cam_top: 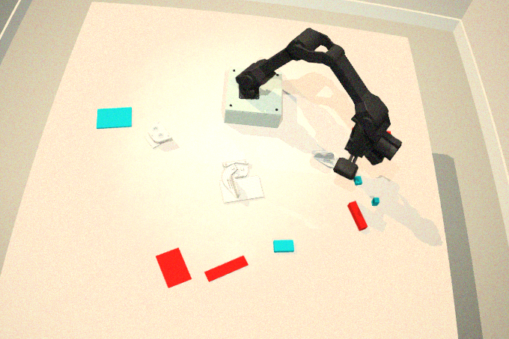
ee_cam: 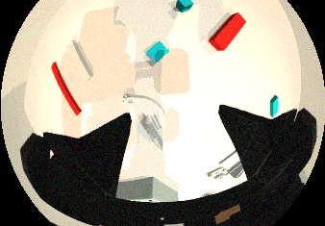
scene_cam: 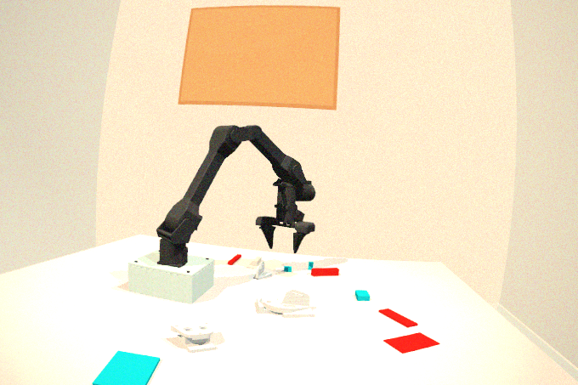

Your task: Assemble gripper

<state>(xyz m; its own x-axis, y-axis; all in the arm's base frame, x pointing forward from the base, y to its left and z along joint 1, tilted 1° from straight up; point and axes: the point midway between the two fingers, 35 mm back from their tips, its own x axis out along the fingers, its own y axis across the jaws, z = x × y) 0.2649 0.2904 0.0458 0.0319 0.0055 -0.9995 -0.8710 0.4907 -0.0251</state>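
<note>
My gripper point(scene_cam: 283, 250) point(ee_cam: 177, 113) is open and empty, high above the table. Below it a curved pale part point(cam_top: 323, 157) point(scene_cam: 261, 272) point(ee_cam: 153, 126), probably a jaw, lies on the table, partly in shadow. Mid-table is a white group point(cam_top: 251, 188) point(scene_cam: 295, 298) point(ee_cam: 226, 168): curved and upright parts by a flat square; which are the gripper base and a jaw is hard to tell. A small white part with two round features point(cam_top: 160, 134) point(scene_cam: 195, 327) is at the left in the top view, perhaps the housing plate. No pin or meshing teeth can be made out.
Two teal cubes point(cam_top: 358, 180) point(cam_top: 375, 201) and a red block point(cam_top: 357, 215) point(ee_cam: 228, 32) are near the gripper. A teal block point(cam_top: 283, 245), a red bar point(cam_top: 226, 268) and a red plate point(cam_top: 173, 267) lie in front. A teal plate point(cam_top: 114, 117) lies left of the robot's pedestal point(cam_top: 252, 118).
</note>
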